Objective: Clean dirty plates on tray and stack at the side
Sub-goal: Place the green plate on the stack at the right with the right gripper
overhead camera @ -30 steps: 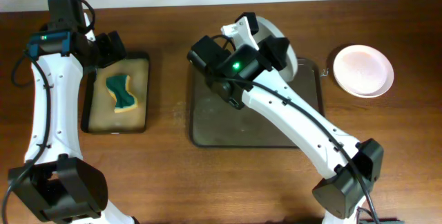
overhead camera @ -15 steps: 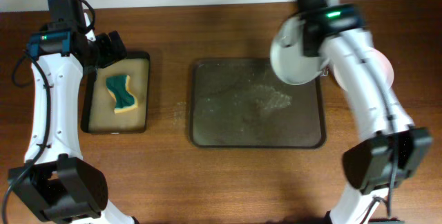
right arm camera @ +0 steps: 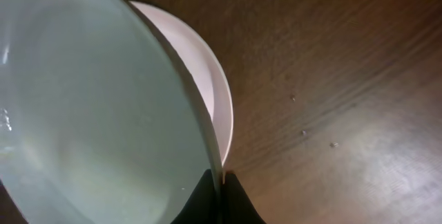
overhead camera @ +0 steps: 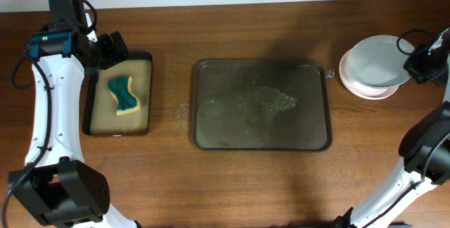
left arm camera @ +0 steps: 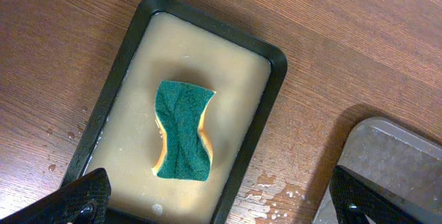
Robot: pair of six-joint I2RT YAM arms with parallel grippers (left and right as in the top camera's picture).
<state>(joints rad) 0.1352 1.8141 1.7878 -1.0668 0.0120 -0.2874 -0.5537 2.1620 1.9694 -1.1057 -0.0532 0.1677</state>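
The dark brown tray [overhead camera: 204, 115] lies mid-table with wet streaks and no plate on it. At the far right my right gripper [overhead camera: 415, 62] is shut on the rim of a white plate [overhead camera: 376, 60] and holds it just above another white plate [overhead camera: 362, 87] lying on the table. In the right wrist view the held plate [right arm camera: 97, 106] fills the left, pinched at its rim by my gripper [right arm camera: 221, 186], with the lower plate [right arm camera: 207, 86] behind it. My left gripper [left arm camera: 217, 200] is open above the small black tray [left arm camera: 273, 86]. A third plate is not in view.
A green and yellow sponge [overhead camera: 124, 94] lies in the small black tray with tan lining [overhead camera: 144, 70] at the left; it also shows in the left wrist view [left arm camera: 183, 131]. Water drops lie on the wood between the two trays [left arm camera: 276, 182].
My right arm has swung from over the brown tray to the far right, carrying the white plate to above the plate on the table. The left arm has not moved.
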